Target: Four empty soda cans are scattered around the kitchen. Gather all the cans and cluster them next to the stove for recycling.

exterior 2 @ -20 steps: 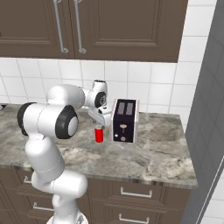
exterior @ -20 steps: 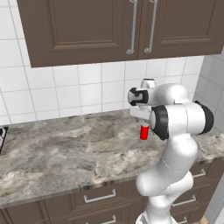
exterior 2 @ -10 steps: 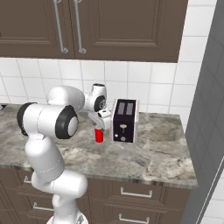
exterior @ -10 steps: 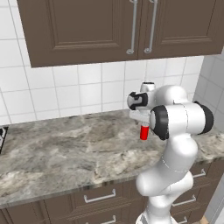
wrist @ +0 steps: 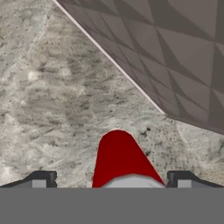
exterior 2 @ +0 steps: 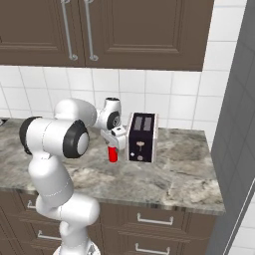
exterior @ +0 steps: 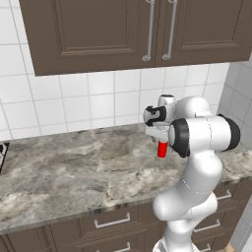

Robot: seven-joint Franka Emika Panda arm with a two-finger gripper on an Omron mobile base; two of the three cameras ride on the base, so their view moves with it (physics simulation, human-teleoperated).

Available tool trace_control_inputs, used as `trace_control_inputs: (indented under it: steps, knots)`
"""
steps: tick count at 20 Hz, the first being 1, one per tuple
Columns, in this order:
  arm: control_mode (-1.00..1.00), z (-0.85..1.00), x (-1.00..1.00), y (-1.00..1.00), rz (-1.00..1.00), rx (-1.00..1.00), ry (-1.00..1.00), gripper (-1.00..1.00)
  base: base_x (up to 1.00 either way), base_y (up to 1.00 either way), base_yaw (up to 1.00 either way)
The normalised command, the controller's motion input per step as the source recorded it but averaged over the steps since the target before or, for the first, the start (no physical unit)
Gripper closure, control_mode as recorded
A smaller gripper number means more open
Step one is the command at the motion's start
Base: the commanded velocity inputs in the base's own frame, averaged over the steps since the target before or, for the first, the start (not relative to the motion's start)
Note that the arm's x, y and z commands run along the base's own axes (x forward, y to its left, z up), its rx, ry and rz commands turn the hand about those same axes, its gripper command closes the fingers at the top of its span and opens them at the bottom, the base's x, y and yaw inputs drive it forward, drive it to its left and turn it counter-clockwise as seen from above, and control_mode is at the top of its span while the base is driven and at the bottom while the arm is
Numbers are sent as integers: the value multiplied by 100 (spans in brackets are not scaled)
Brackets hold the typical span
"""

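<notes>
red can (exterior: 162, 149), grey counter (exterior: 74, 172), white arm (exterior: 199, 147)

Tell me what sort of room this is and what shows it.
A rendered home kitchen, by the look of it: dark wooden wall cabinets over white wall tiles, a grey marbled counter with drawers beneath, and a toaster standing on it beside a red soda can.

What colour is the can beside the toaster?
Bright red can, clearest in the right base view.
</notes>
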Motion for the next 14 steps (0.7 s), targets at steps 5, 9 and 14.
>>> trace_control_inputs:
  steps: [5, 9, 14]
  knots:
    - [-100, 0, 0, 0, 0, 0, 0, 100, 0, 0, 0]
    - [-100, 0, 0, 0, 0, 0, 0, 100, 0, 0, 0]
    - [-100, 0, 0, 0, 0, 0, 0, 100, 0, 0, 0]
